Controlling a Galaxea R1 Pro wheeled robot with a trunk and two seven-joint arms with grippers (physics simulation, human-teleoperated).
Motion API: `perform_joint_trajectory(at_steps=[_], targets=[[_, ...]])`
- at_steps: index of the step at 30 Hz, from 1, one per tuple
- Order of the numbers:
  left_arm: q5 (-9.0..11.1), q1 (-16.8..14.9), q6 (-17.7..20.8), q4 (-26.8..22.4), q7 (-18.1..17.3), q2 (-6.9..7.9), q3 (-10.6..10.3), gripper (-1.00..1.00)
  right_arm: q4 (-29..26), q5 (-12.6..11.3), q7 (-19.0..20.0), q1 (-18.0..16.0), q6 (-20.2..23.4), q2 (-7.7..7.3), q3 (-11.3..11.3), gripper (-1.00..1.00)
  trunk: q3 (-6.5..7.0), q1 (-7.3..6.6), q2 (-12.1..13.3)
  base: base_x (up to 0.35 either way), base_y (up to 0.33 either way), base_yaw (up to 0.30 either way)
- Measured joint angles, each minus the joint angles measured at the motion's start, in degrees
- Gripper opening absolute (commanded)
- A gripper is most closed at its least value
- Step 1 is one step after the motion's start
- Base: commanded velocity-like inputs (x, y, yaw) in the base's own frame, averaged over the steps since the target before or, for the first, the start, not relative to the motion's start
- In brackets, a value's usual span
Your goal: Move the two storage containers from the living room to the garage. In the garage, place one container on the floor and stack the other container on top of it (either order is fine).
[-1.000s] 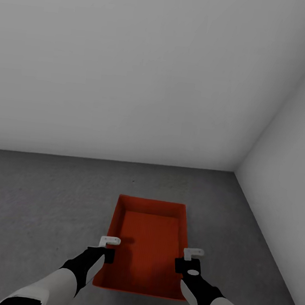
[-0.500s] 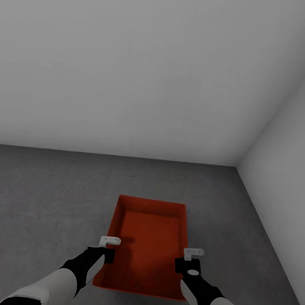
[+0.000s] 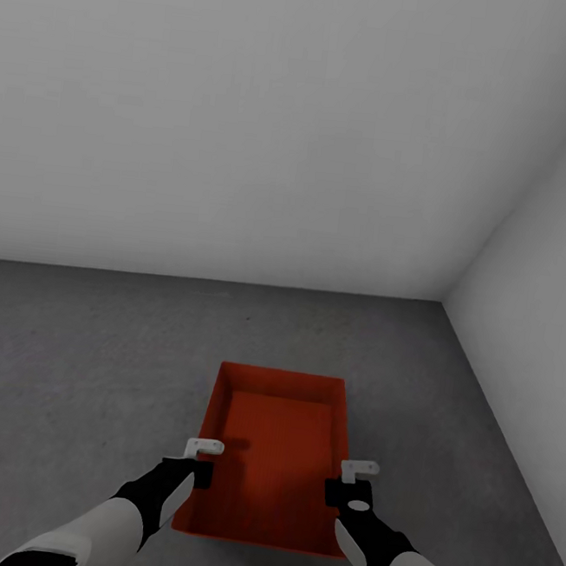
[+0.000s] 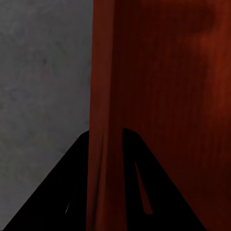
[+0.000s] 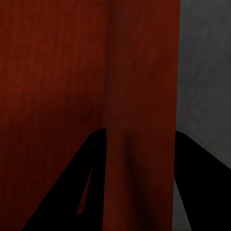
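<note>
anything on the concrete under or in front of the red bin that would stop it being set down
Nothing visible does. The storage container is held by the left gripper and right gripper, one on each long wall, over bare grey floor. The ground ahead up to the white walls looks bare; directly beneath the bin is hidden.

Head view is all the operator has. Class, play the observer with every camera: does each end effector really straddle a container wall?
Observer: Yes for the left end effector. The left wrist view shows the storage container wall passing between its dark fingers.
Operator: And the right?
Observer: Same. The right end effector has the opposite wall between its fingers in the right wrist view.
Operator: What lies beyond that wall?
Observer: Grey concrete floor on the outer side of it.
</note>
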Motion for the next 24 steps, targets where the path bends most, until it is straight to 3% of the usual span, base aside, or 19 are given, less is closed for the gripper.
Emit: perform_joint_trajectory(at_steps=[24], targets=[[0.34,0.01,-0.06,-0.07,0.23,-0.04,-0.33,-1.00,0.09,0.23,0.02,-0.02,-0.16,0.01,-0.19,-1.00,-2.53,0.44,-0.80,0.000,0.000,0.000]])
